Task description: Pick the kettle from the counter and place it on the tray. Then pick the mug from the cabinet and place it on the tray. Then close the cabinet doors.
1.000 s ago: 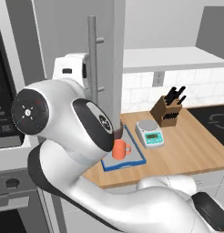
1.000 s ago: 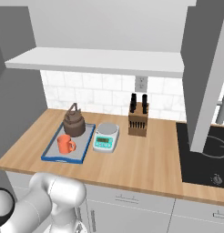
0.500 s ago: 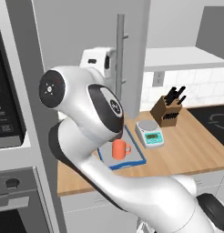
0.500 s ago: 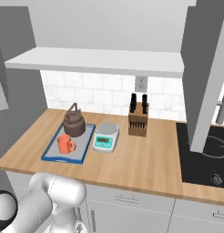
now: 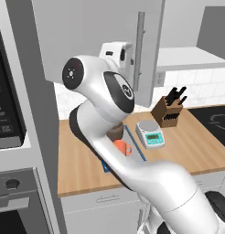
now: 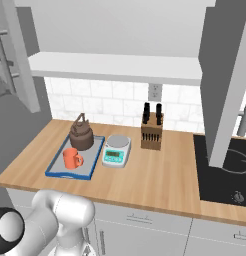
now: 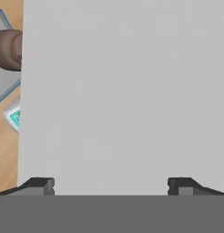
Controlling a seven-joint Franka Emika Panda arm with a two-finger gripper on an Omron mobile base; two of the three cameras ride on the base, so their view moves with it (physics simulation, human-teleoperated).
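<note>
Kettle (image 6: pixel 81 135) and mug (image 6: pixel 72 158) both sitting on the tray (image 6: pixel 53 168) on the bench (image 6: pixel 160 177) already, just cabinet doors (image 5: pixel 100 43) left, gripper (image 7: pixel 109 184) spread wide against one panel.

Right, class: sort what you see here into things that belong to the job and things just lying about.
Belongs to the job:
kettle on the tray
mug on the tray
cabinet door, open, facing the open gripper
counter

Just lying about:
kitchen scale
knife block
cooktop
</note>
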